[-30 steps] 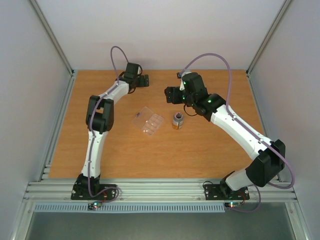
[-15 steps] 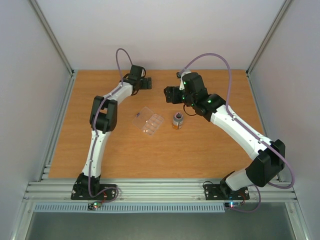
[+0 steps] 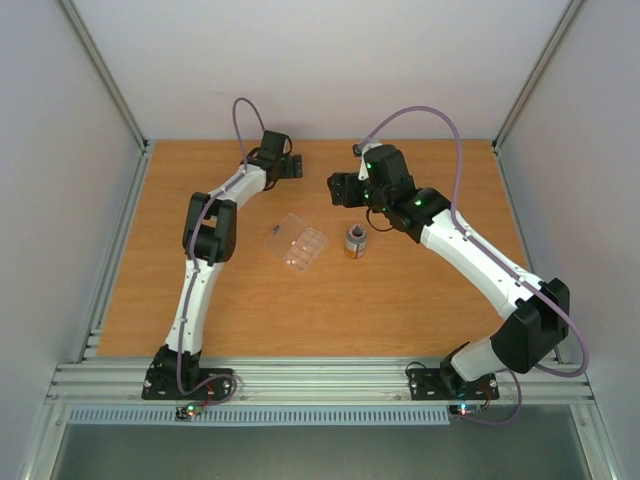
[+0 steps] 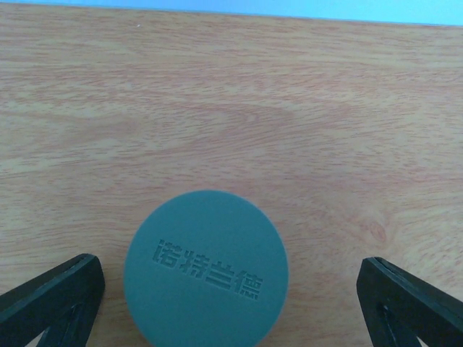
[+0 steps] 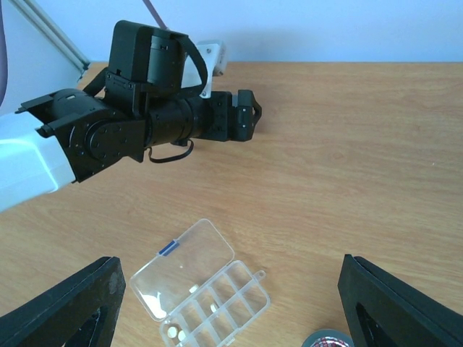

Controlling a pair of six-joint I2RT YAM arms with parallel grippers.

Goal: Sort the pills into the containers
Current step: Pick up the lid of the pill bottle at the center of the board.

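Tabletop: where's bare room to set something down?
Free: the broad strip of table between pill box and near edge; the far right corner. Crowded: centre to far middle, around pill box, bottle, left pincer and right pincer.

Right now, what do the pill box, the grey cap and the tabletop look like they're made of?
Pill box: clear glossy plastic, table visible through it. Grey cap: likely matte moulded plastic, embossed characters. Tabletop: wood or wood-look laminate, grain pattern.

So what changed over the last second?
The left gripper lowered a little and its arm's elbow shifted slightly rightward; it is open, fingers either side of the grey cap on the table. Nothing visibly gripped or released. The right gripper, pill box and bottle stayed put.
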